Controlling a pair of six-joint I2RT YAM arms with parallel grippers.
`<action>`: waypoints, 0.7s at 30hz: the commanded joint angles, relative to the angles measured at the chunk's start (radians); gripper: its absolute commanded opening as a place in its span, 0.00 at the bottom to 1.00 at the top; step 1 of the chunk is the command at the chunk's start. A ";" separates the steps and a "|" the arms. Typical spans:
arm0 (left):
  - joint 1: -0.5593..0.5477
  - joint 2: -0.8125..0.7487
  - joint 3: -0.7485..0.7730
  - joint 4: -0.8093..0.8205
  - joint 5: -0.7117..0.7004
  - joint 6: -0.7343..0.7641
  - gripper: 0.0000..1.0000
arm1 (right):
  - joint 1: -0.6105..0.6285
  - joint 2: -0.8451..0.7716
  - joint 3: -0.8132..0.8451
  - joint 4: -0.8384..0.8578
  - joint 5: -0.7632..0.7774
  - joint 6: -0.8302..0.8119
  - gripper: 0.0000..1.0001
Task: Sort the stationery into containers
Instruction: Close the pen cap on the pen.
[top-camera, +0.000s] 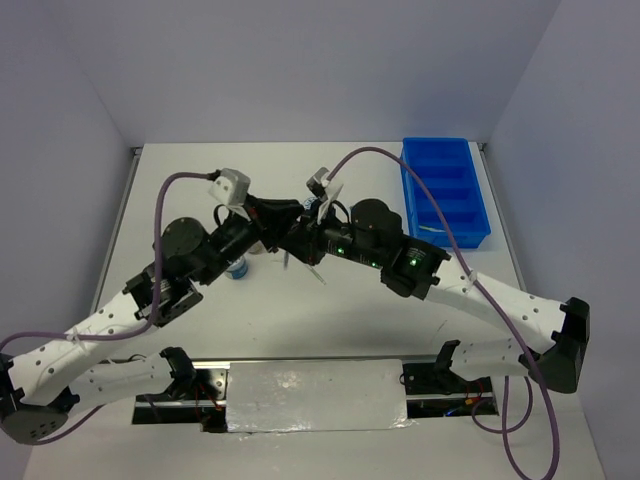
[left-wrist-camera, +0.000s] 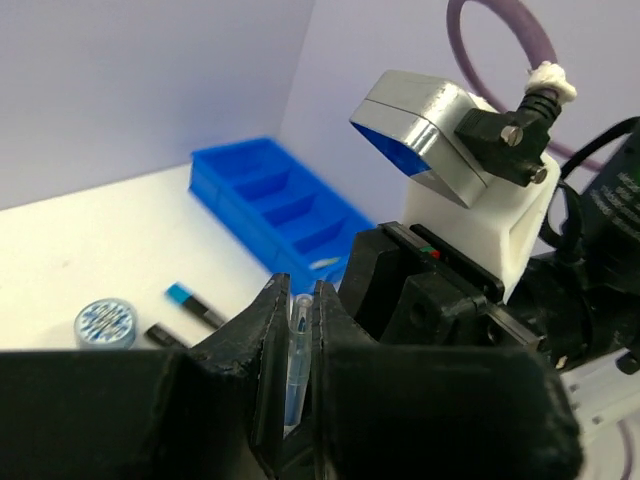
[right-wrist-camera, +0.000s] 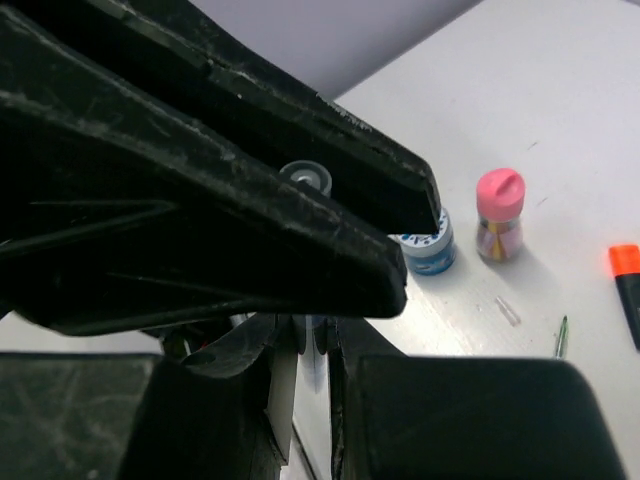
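Observation:
Both grippers meet over the table's middle on one thin clear pen with blue ink. My left gripper is shut on the pen, whose barrel stands between its black fingers. My right gripper is shut on the same pen, and the pen's round end shows past the left gripper's fingers, which cross above it. The blue tray lies at the far right. A blue-white tub, a pink bottle and an orange-capped highlighter rest on the table.
A blue-capped highlighter, another black item and a second round tub lie left of the tray. A thin green pen lies near the orange highlighter. A pale item sits in the tray's nearest compartment. White walls enclose the table.

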 joint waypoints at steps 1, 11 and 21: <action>-0.070 0.095 0.095 -0.226 0.252 0.023 0.00 | -0.001 -0.018 -0.092 0.360 0.057 0.054 0.00; -0.070 0.076 0.076 -0.242 0.098 -0.039 0.70 | -0.042 -0.053 -0.138 0.294 0.148 0.087 0.00; -0.038 0.117 0.445 -0.815 -0.682 -0.323 0.99 | -0.303 -0.156 -0.325 0.184 0.313 0.264 0.00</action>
